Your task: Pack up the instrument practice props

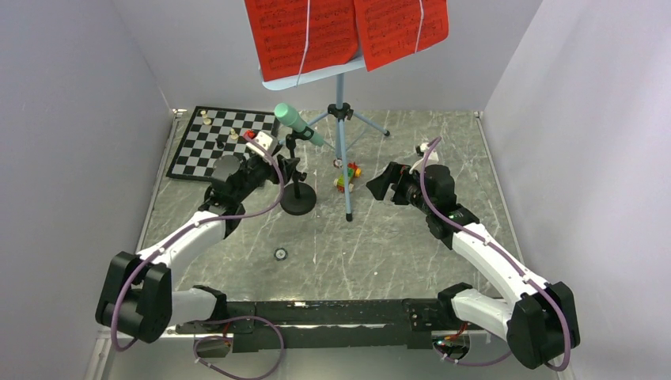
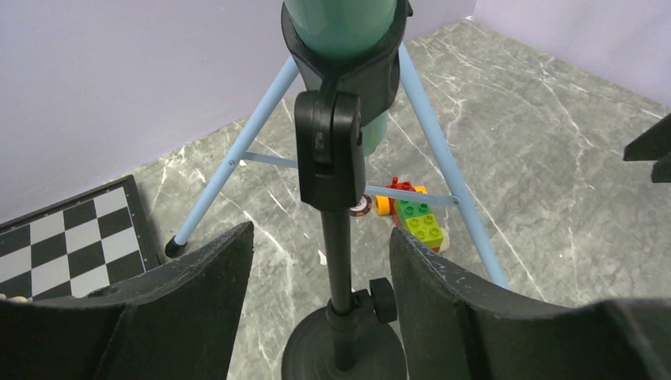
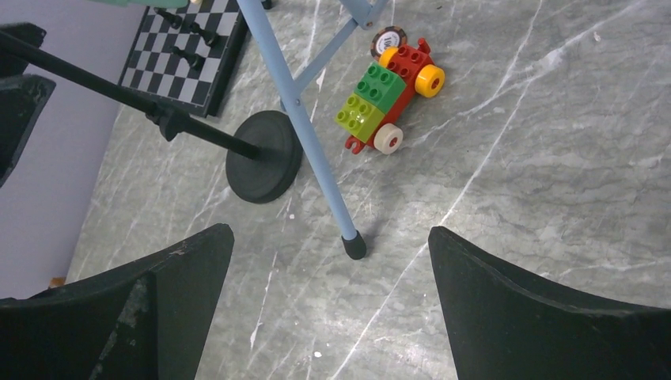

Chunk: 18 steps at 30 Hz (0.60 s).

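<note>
The mint-green microphone (image 1: 297,123) sits clipped atop the black mic stand (image 1: 298,198), left of the light blue music stand (image 1: 342,134) that carries the red sheet-music pages (image 1: 305,32). My left gripper (image 1: 291,172) is at the mic stand's pole, high up. In the left wrist view the pole (image 2: 336,261) stands between the fingers of the left gripper (image 2: 320,241), with a gap on each side, and the microphone (image 2: 340,24) is overhead. My right gripper (image 1: 373,186) is open right of the tripod. In its wrist view the right gripper (image 3: 328,233) frames the foot of a tripod leg (image 3: 354,247).
A chessboard (image 1: 217,142) with pieces lies at the back left. A multicoloured block toy (image 1: 346,176) sits beside the tripod pole, seen too as the block toy (image 3: 388,95). A small round disc (image 1: 280,254) lies nearer the arm bases. Walls enclose three sides.
</note>
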Each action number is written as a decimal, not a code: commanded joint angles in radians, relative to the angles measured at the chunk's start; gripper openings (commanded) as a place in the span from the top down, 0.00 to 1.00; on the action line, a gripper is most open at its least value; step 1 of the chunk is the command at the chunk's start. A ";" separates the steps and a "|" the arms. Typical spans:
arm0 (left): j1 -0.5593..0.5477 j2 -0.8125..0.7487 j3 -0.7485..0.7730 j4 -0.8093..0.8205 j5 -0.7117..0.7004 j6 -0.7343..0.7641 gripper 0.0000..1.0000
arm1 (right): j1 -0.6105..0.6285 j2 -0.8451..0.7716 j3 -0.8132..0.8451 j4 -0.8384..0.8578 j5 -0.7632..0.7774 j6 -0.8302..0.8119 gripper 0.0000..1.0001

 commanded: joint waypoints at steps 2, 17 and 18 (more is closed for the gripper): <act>-0.001 0.049 0.072 0.053 0.018 0.048 0.34 | -0.002 -0.021 0.045 -0.022 0.002 -0.020 0.00; -0.001 0.120 0.093 0.097 0.038 0.017 0.77 | -0.002 -0.033 0.041 -0.034 0.008 -0.028 0.00; -0.001 0.116 0.091 0.100 0.040 0.017 0.82 | -0.002 -0.033 0.041 -0.034 0.007 -0.027 0.00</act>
